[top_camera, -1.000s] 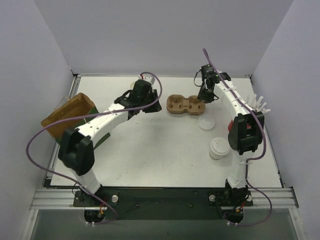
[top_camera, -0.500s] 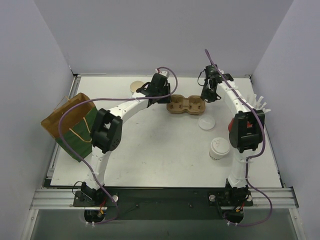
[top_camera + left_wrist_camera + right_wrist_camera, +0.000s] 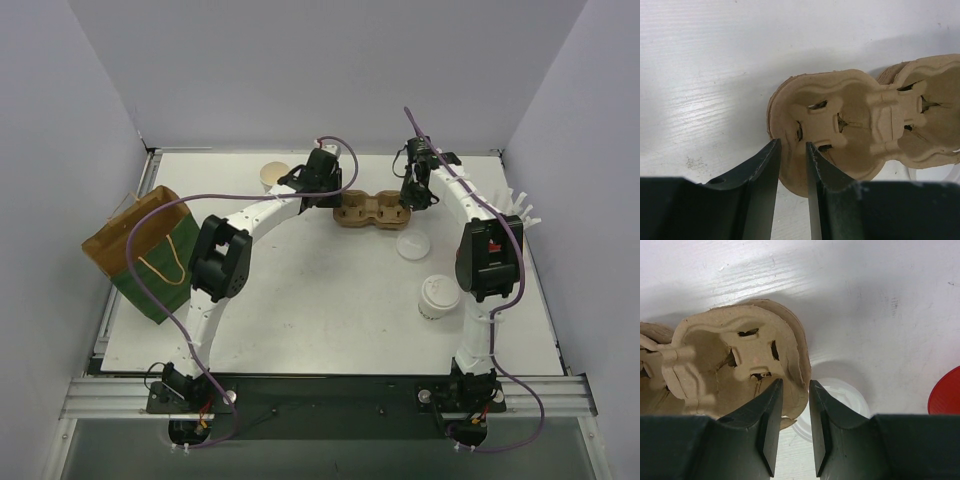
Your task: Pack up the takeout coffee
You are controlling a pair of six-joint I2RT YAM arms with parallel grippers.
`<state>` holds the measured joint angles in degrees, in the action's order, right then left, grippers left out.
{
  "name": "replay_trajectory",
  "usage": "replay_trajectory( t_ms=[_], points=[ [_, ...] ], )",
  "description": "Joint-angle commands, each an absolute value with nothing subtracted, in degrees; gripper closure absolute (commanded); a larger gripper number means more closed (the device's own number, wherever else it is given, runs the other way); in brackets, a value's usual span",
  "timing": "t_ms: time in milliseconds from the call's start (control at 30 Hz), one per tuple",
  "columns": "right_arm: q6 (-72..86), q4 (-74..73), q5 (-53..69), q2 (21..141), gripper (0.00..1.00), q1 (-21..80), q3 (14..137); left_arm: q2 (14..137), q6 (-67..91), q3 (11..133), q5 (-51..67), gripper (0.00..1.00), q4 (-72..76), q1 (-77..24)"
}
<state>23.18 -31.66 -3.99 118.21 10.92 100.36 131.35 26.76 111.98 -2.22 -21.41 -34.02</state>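
ok quick look: the coffee cup (image 3: 438, 296), white paper w/ its lid on, stands upright on the tabletop (image 3: 300, 310) front right, just beside the right arm's elbow and near a loose lid (image 3: 412, 245). There's also an open cup (image 3: 272, 177), beige inside, at the back left. The bag (image 3: 140, 250) is way over at the left edge, well apart from both cups. Neither arm is on the coffee rn. The left end effector (image 3: 792, 145) is set narrow, w/ the left end rim of the cardboard carrier (image 3: 371, 211) between its fingers. The right end effector (image 3: 796, 382) is the same deal on the right end rim. Can't tell if either one is actually pinching or just straddling. Handling-wise, imo the cup is light but thin-walled, so squeeze too hard and it'll dent or pop the lid. The lid plastic looks slick, so I wouldn't grab there. Best bet is prob around the paper body, below the lid rim, fingers on opposite sides, kept upright. No idea if there's liquid in it, so treat it as full.
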Motion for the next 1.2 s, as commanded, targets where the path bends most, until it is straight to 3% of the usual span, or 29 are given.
replay_trajectory(
  t_ms=[0,500,833,1167],
  points=[
    [22.2,-31.6,-3.8,118.7,0.76,10.5,99.8,131.0,25.8,114.4,-3.6,0.63,-21.3,-33.3],
    [22.5,-30.5,-2.8,119.3,0.77,9.8,98.6,131.0,25.4,114.6,-3.8,0.62,-21.8,-33.1],
    [22.7,-30.3,-2.0,120.0,0.95,9.6,98.7,130.2,24.5,113.7,-5.6,0.62,-22.9,-33.0],
    [22.5,-30.2,-1.7,120.2,1.0,9.5,98.8,130.5,24.3,114.3,-7.0,0.59,-23.9,-32.9]
  ],
)
